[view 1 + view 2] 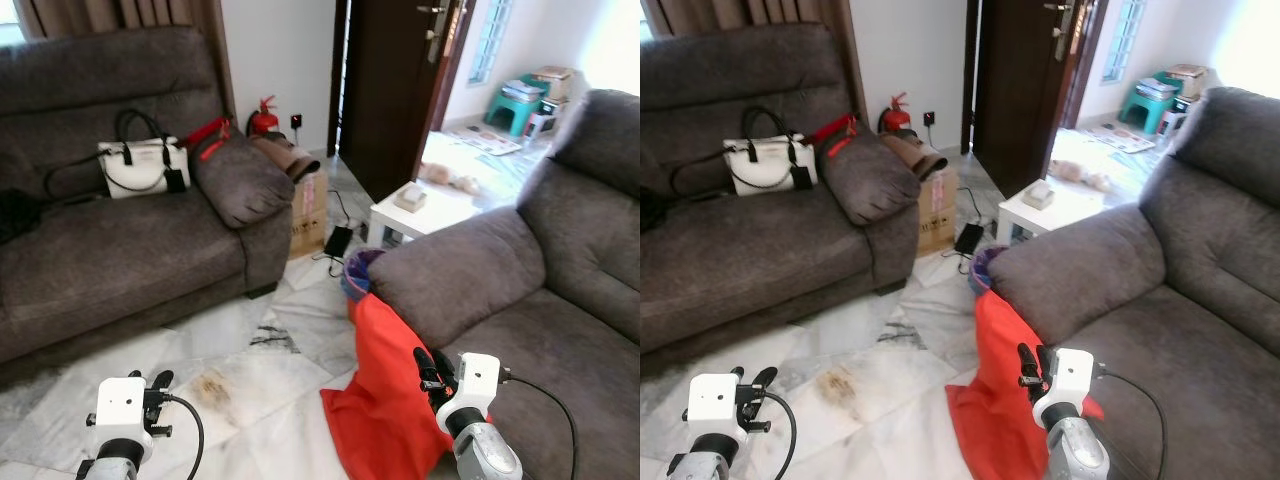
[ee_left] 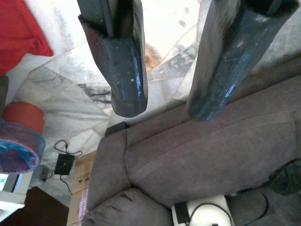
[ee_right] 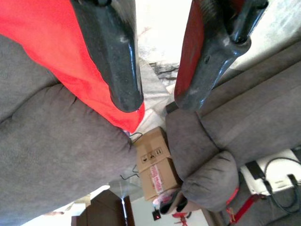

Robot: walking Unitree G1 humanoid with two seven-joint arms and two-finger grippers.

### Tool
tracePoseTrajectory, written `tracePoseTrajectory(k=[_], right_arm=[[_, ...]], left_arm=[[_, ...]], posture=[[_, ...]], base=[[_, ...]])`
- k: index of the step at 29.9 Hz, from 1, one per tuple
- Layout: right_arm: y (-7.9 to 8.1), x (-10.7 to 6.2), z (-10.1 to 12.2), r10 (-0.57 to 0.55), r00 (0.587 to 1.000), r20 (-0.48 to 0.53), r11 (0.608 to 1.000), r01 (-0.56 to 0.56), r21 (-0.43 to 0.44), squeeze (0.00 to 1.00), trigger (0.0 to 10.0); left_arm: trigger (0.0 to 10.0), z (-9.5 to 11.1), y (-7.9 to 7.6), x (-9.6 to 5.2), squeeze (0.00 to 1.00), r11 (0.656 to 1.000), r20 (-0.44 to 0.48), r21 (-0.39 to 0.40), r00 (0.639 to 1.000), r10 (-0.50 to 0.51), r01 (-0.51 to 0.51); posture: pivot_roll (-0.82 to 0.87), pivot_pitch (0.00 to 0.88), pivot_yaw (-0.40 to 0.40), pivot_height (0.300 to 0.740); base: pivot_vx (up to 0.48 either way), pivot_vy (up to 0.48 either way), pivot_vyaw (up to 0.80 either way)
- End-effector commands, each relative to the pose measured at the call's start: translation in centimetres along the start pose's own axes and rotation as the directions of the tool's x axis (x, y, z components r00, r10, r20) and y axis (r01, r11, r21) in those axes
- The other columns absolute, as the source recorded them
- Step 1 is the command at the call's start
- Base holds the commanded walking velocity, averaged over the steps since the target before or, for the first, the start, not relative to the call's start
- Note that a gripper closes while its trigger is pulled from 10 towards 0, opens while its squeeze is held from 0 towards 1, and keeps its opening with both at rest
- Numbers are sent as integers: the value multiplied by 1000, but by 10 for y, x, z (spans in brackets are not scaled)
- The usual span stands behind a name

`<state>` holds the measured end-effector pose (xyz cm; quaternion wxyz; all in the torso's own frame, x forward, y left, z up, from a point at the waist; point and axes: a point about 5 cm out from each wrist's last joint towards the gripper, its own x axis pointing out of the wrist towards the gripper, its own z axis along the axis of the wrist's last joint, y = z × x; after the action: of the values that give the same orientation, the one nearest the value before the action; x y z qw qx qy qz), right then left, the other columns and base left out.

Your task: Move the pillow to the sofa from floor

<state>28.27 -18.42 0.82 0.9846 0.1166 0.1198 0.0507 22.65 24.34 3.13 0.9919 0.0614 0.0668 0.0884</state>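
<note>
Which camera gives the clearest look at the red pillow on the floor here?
The left eye view: the red pillow shows nearly whole, leaning against the right sofa. The right eye view shows much the same. The right wrist view catches a red swath behind its fingers; the left wrist view shows a corner.

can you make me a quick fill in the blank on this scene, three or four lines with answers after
1. The pillow leaning against the right sofa is ____ in colour.
2. The white handbag sits on the ____ sofa.
3. The fingers of the left gripper stand ____.
4. The pillow's lower corner rests on the ____.

Answers: red; left; open; floor
</note>
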Motion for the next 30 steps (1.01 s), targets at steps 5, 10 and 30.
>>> tracePoseTrajectory(k=[5, 10, 30], right_arm=[[-4, 0, 0, -27, 1000, -1, 999, 27, 24, 0, 10000], [-4, 1, 1, -37, 999, -4, 999, 37, 28, 0, 10000], [-3, 6, 8, -38, 999, 15, 999, 38, 39, 0, 10000]], left_arm=[[10000, 2, -2, 3, 0, 1000, 1, -16, 1000, -5, 5], [10000, 5, -6, 5, 0, 1000, 10, -8, 1000, -24, 24], [10000, 7, -7, 6, 0, 999, 17, -20, 999, -28, 28]], posture=[[133, 0, 12, 740], [144, 0, 7, 740], [133, 0, 5, 740]], base=[[305, 0, 0], [279, 0, 0], [37, 0, 0]])
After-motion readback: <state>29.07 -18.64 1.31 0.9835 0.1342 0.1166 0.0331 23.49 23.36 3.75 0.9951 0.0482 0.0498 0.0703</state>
